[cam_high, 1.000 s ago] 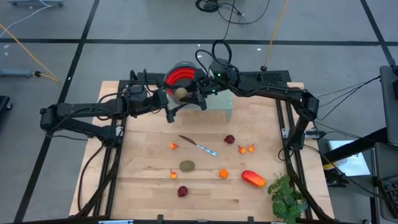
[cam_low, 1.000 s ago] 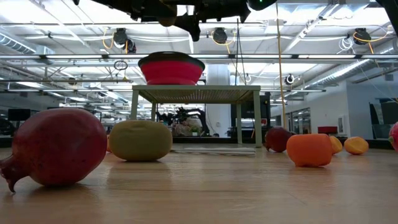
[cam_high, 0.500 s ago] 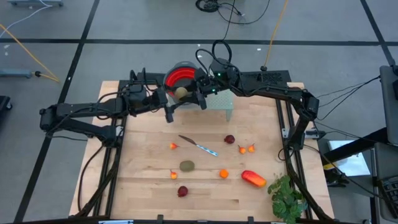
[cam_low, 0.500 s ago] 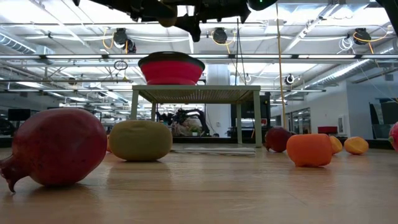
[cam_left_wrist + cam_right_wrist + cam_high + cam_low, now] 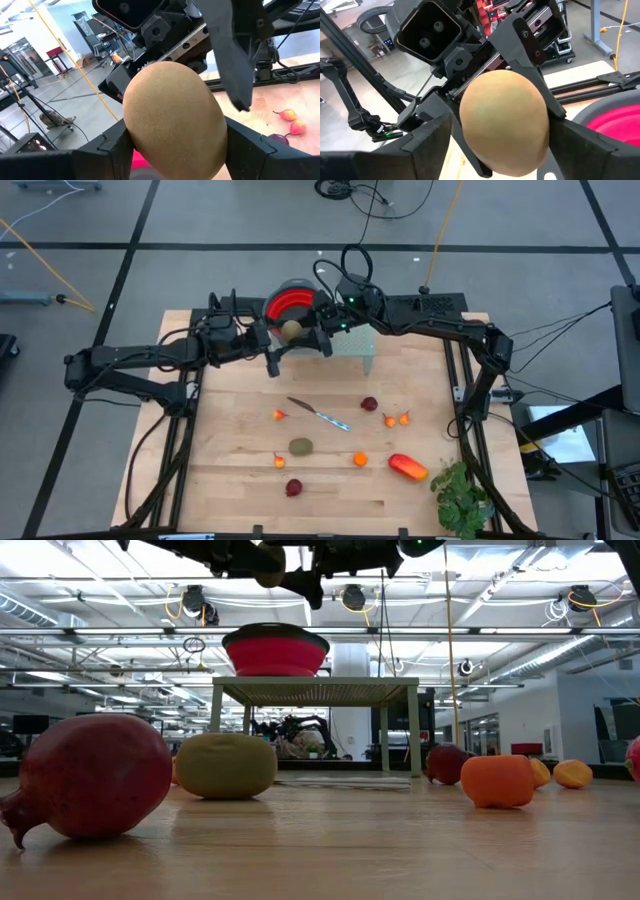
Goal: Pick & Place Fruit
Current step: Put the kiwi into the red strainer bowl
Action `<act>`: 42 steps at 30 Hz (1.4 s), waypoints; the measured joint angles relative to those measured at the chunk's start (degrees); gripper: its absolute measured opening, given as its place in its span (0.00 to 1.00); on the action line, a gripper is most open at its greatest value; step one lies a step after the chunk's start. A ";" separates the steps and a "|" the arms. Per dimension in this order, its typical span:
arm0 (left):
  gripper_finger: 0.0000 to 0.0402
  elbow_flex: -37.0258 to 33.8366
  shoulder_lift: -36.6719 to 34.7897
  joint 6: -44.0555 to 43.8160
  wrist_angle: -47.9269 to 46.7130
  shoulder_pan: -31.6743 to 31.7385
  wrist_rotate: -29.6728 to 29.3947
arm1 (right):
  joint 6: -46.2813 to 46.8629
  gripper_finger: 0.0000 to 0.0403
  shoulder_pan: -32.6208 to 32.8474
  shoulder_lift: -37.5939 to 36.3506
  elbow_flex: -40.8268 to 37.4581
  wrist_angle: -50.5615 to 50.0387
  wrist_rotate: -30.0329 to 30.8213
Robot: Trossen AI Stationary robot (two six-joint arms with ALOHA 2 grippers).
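An olive-brown oval fruit [image 5: 291,330] hangs in the air between my two grippers, just off the near rim of the red bowl [image 5: 284,304]. The bowl stands on a small white rack [image 5: 358,342]. My left gripper [image 5: 279,340] comes from the table's left and my right gripper [image 5: 306,331] from its right, the left shut on this fruit, the right opening to let it go. The other fruit pieces lie on the table: a second olive oval [image 5: 301,446], dark red rounds [image 5: 369,404] [image 5: 293,487], several tiny orange ones [image 5: 389,420] and a long red-orange piece [image 5: 408,468]. My left gripper pinches the oval fruit's sides [image 5: 131,125] between its two fingers [image 5: 112,145], coming level from the table's left. The fruit is lifted clear. My right gripper has the same fruit's sides [image 5: 542,120] between its two fingers [image 5: 572,140], level from the table's right, turned relative to the left fingers [image 5: 532,50] behind it.
A thin silver knife [image 5: 321,416] lies mid-table among the fruit. A green leafy plant [image 5: 461,496] sits at the near right corner. In the low view the bowl [image 5: 275,650] sits atop the rack [image 5: 315,691], with both grippers overhead [image 5: 290,562]. Bare wood lies along the table's left.
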 joint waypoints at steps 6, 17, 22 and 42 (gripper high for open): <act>0.58 0.00 -0.95 0.90 -0.72 0.04 -2.56 | 0.71 0.79 -0.96 0.00 0.04 -3.21 1.36; 0.58 -0.02 -3.61 3.69 -3.13 1.85 -6.55 | 0.28 0.79 -2.02 -0.07 -0.02 -6.37 3.19; 0.57 0.00 -3.61 3.28 -3.52 4.45 -6.43 | -1.00 0.76 -2.18 -0.95 -0.02 -6.92 3.13; 0.59 11.01 2.64 -2.51 -16.89 10.54 -0.38 | -11.67 0.19 -2.74 -4.85 -0.07 -9.37 3.15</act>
